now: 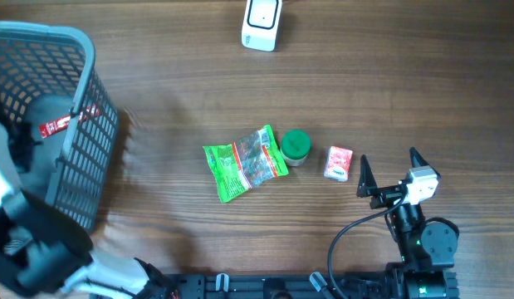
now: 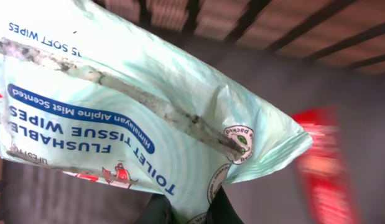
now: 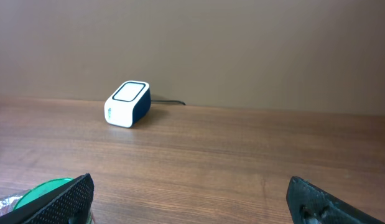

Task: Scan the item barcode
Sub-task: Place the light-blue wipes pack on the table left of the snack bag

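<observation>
Left wrist view: the left tool (image 2: 191,208) is clamped together on the lower edge of a pack of flushable toilet tissue wipes (image 2: 136,106), inside the grey basket (image 2: 254,18); a blurred red label (image 2: 320,162) shows beside the pack. Overhead, the basket sits at the left edge of the worktop (image 1: 157,66). The right tool (image 1: 389,159) has its fingers wide apart and holds nothing. It is near a pink packet (image 1: 339,163), a green-lidded jar (image 1: 295,146) and a green snack bag (image 1: 244,162). The white scanner (image 1: 261,23) stands well apart at the far edge.

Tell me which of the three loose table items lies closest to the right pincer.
The small pink packet, rightmost of the three; the green-lidded jar and the green snack bag sit farther from the right pincer.
</observation>
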Robot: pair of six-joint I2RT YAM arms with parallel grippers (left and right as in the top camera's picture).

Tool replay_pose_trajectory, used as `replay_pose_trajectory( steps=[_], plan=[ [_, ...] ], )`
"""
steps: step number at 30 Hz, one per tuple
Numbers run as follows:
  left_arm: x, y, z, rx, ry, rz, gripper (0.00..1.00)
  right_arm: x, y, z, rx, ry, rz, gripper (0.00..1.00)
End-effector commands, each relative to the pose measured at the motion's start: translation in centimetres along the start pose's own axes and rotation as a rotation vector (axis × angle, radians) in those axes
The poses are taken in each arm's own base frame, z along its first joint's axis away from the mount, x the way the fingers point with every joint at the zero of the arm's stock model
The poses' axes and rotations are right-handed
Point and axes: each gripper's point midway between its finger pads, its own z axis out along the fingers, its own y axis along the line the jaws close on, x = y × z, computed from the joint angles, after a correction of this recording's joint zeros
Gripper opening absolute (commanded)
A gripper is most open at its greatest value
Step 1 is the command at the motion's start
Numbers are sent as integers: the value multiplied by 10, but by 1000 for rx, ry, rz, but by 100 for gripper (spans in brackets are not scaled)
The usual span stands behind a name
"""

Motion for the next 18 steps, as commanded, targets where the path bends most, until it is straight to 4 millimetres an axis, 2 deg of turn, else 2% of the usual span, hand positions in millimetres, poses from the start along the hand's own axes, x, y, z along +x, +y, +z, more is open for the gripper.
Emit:
replay_pose_trajectory(
  steps=[1, 3, 5, 6, 10, 14, 16, 18],
  plan=[
    [-31, -2, -114, 289, -148, -81, 4, -2, -2, 0, 9, -8, 17, 100],
    [-18, -3, -154, 435, -115, -74, 4, -2, -2, 0, 9, -8, 17, 100],
    [5, -2, -187, 552, -62, -39, 4, -2, -2, 0, 9, -8, 17, 100],
    [29, 6, -213, 619, -29, 8, 4, -2, -2, 0, 9, -8, 17, 100],
    [86, 25, -253, 707, 2, 209, 4, -2, -2, 0, 9, -8, 17, 100],
    [147, 32, -275, 808, 70, 431, 4, -2, -2, 0, 9, -8, 17, 100],
    [172, 33, -272, 814, 98, 524, 4, -2, -2, 0, 9, -8, 17, 100],
    [199, 34, -260, 790, 114, 630, 4, -2, -2, 0, 9, -8, 17, 100]
  ],
)
